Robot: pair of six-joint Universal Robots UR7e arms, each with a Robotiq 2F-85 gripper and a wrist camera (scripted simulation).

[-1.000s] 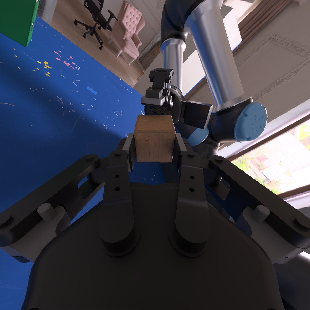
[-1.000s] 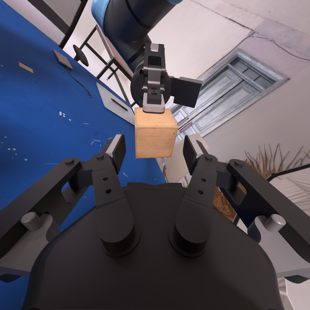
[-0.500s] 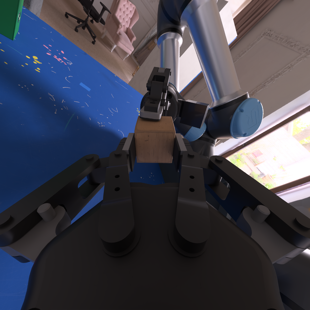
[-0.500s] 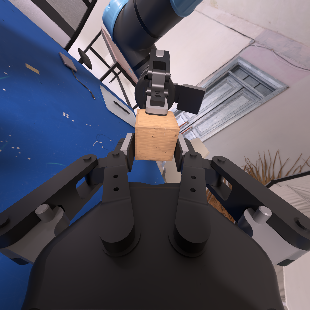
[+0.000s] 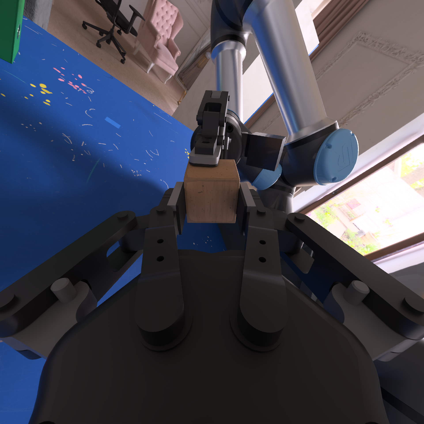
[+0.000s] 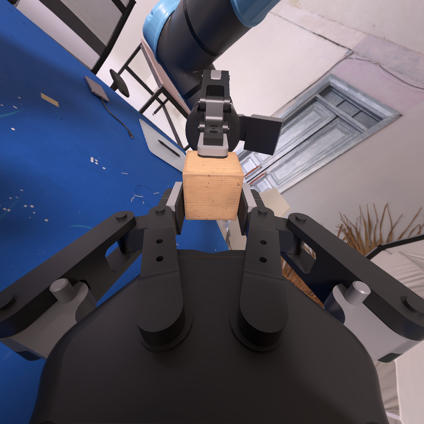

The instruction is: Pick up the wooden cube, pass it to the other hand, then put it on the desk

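Observation:
The wooden cube [image 5: 210, 206] hangs in the air above the blue desk [image 5: 68, 183], held between both grippers. My left gripper [image 5: 211, 199] is shut on its two side faces. In the left wrist view one of the right gripper's fingers [image 5: 206, 149] presses on the cube's top face. In the right wrist view my right gripper [image 6: 212, 202] is shut on the side faces of the cube [image 6: 212, 195], and one of the left gripper's fingers [image 6: 213, 137] lies on its top face. The desk [image 6: 57, 172] lies to the left below.
A green box [image 5: 9, 29] stands at the desk's far left. A grey pad [image 6: 160, 149] and a small grey device [image 6: 96, 89] with a cable lie near the desk's edge. An office chair [image 5: 114, 27] and a pink armchair [image 5: 160, 43] stand on the floor beyond.
My right gripper was open around the cube a second ago and has shut on it. The left gripper has kept its hold, so both grip the cube.

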